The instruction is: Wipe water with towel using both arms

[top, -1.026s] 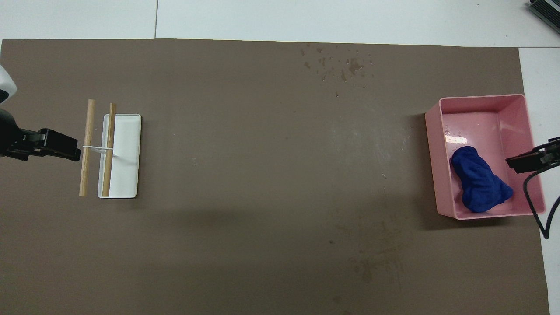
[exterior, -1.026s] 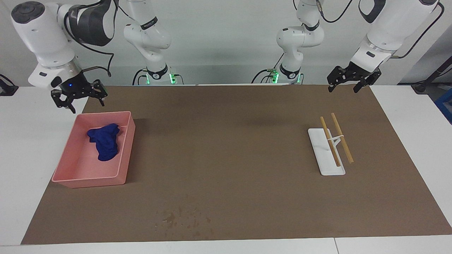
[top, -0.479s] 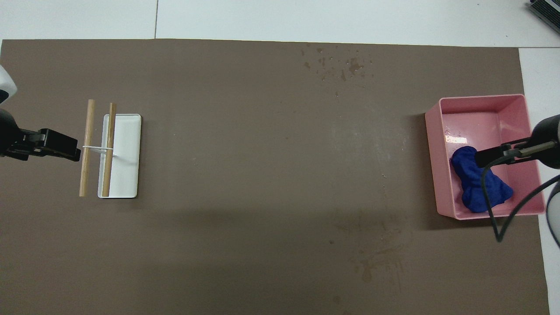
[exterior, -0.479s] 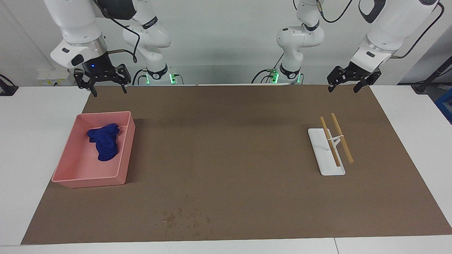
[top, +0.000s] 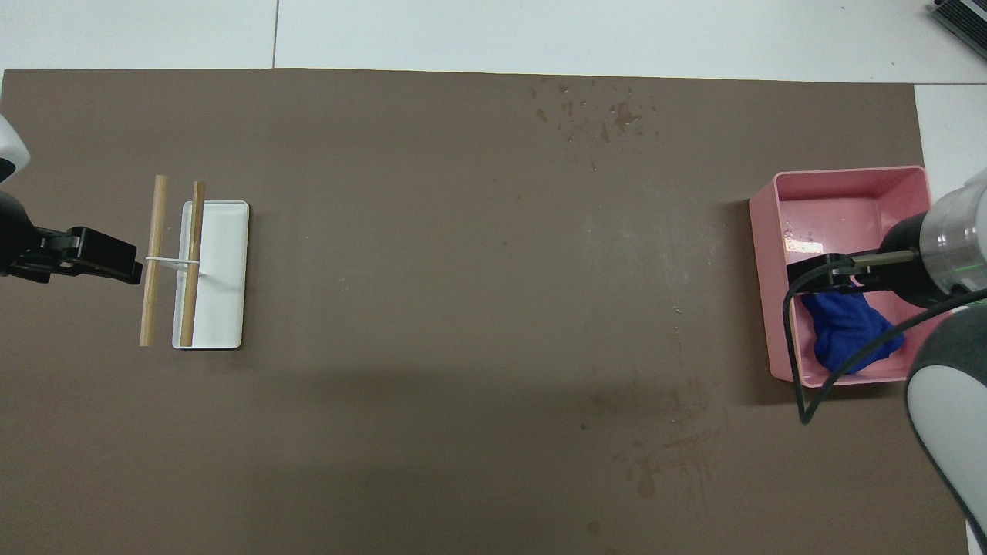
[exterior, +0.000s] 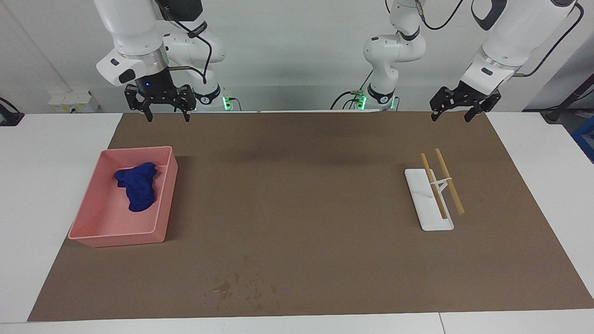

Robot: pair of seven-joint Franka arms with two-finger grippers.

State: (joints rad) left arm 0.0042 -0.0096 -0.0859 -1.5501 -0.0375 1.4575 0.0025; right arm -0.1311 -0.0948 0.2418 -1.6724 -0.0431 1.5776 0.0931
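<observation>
I see the towel (exterior: 137, 186) as soft, lumpy blue cloth, lying in a smooth pink plastic tray (exterior: 88, 218) with a glossy floor. The brown mat (exterior: 297, 208) looks matt, blotched where the water (exterior: 241, 285) sits. Two wooden sticks (exterior: 448, 181) lean on a smooth white stand (exterior: 420, 199). My arms' (exterior: 515, 32) shells gleam white over the white tabletop (exterior: 41, 153).

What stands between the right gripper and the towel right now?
Nothing visible. The right gripper, open, hangs high over the mat; the towel lies uncovered in the open-topped pink tray, whose walls alone surround it.
</observation>
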